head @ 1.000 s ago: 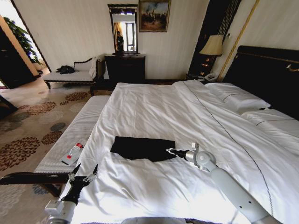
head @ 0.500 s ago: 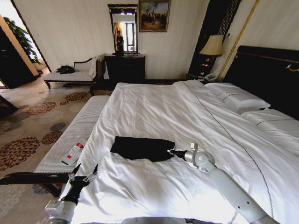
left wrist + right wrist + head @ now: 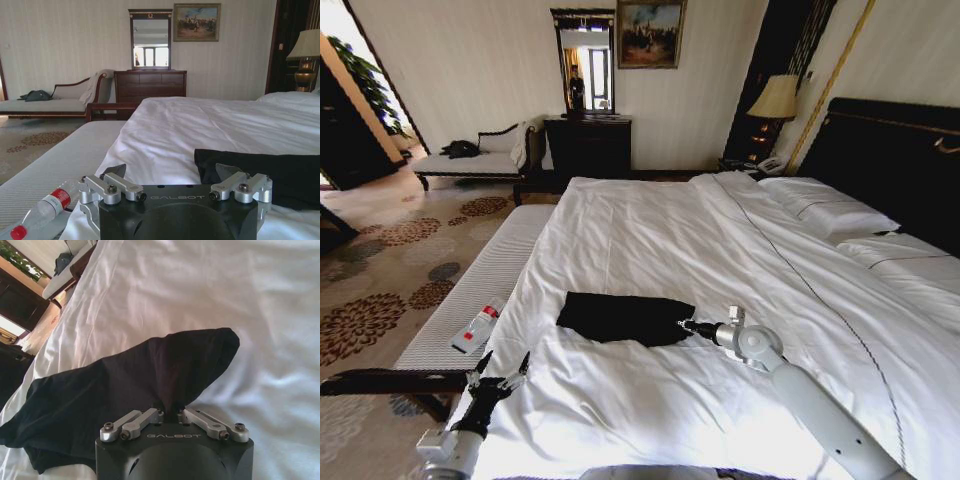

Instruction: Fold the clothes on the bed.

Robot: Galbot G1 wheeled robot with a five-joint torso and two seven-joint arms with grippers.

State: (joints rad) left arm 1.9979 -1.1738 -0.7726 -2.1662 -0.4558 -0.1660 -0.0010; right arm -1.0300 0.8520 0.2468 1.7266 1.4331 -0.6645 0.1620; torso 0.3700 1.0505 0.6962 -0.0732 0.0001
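Folding step: right arm has the shirt edge pinched, keep that grip low and steady

Bed (image 3: 740, 240) takes up most of the head view, white duvet running from about 6 o'clock up to 12, dark headboard off at 2 o'clock. Next biggest thing is the narrow white bench (image 3: 485, 285) along the 9 o'clock side, with a plastic bottle (image 3: 478, 327) lying on it.

T-shirt (image 3: 623, 316) sits near the middle of the frame, a dark, already compacted bundle lying flat on the duvet, no lettering showing. Right gripper (image 3: 684, 324) is at the shirt's 3 o'clock edge, and in the right wrist view its jaws are closed on a bunched bit of the black cloth (image 3: 150, 380), which tents up toward them.

Left gripper (image 3: 502, 371) hangs at roughly 7 o'clock, off the bed's corner, fingers spread wide and holding nothing.

My take on doing this well: the pinch looks small, so I'd carry it over toward 9 o'clock in a low arc, slowly, so the fabric doesn't slip out or drag the whole bundle and the duvet with it. Lay it edge to edge before letting go.
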